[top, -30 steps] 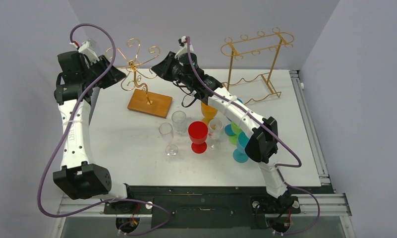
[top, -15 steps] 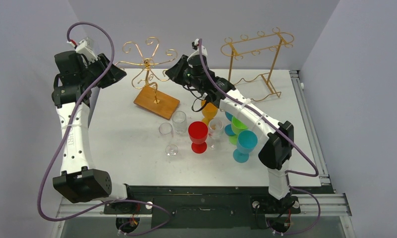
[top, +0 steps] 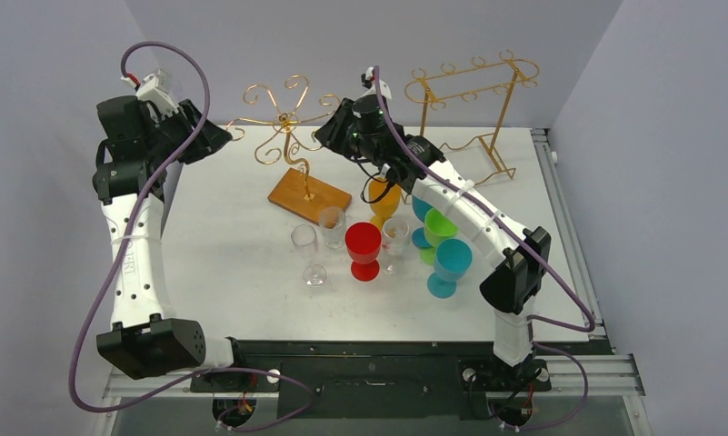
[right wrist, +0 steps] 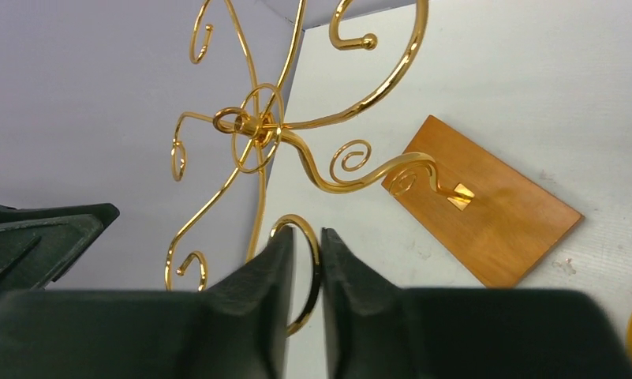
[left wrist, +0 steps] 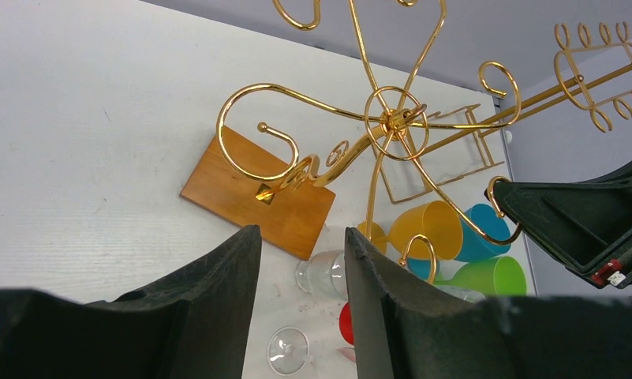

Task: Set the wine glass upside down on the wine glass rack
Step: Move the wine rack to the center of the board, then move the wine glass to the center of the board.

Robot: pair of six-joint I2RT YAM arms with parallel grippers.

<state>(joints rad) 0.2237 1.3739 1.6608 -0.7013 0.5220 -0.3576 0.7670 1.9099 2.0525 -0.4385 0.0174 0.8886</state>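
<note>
Top external: rack [top: 316, 202] just beside glasses [top: 332, 222]

**Gold wire and bright glasses on a white table**

My left gripper [left wrist: 301, 235] and right gripper [right wrist: 306, 237] were matte black, my arms [top: 133, 245] white, the cables [top: 174, 50] purple. The wine glass rack [top: 287, 118] was shiny gold wire on a plain honey-brown wooden base [top: 310, 194]; the taller frame rack [top: 423, 127] was gold too. The table [top: 224, 245] was white, the glasses red [top: 363, 242], orange [top: 383, 202], blue [top: 451, 259], green [top: 439, 222] and clear [top: 305, 241].
</note>
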